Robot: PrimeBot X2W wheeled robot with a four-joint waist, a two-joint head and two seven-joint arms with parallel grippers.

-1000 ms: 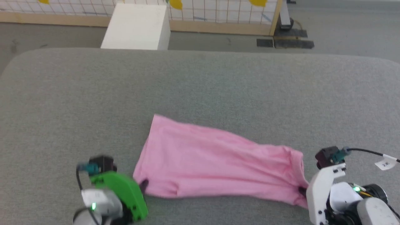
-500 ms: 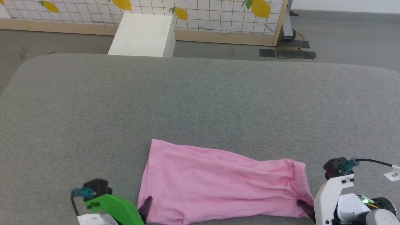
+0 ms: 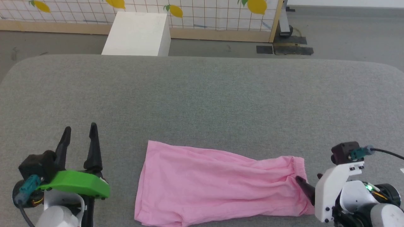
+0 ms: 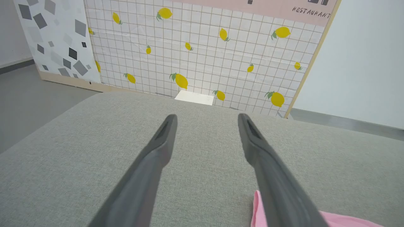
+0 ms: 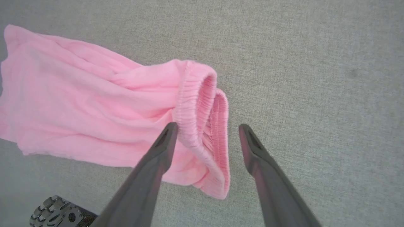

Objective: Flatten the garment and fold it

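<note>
Light pink thin-fabric shorts (image 3: pixel 217 183) lie wrinkled on the grey upholstered bench (image 3: pixel 202 94). The left tool (image 3: pixel 79 129), fingers apart and empty, stands left of them. The right tool (image 5: pixel 208 126), also apart, straddles the gathered waistband (image 5: pixel 195 104). Pinching both layers there, then drawing outward, should smooth them.

I get bright, even light with faint, soft shadows; wrist views bow at the edges, and the near fingers (image 4: pixel 148 176) look blurred.

Pink garment (image 3: pixel 217 183) spread (creased), left gripper (image 3: pixel 80 126) beside
</note>
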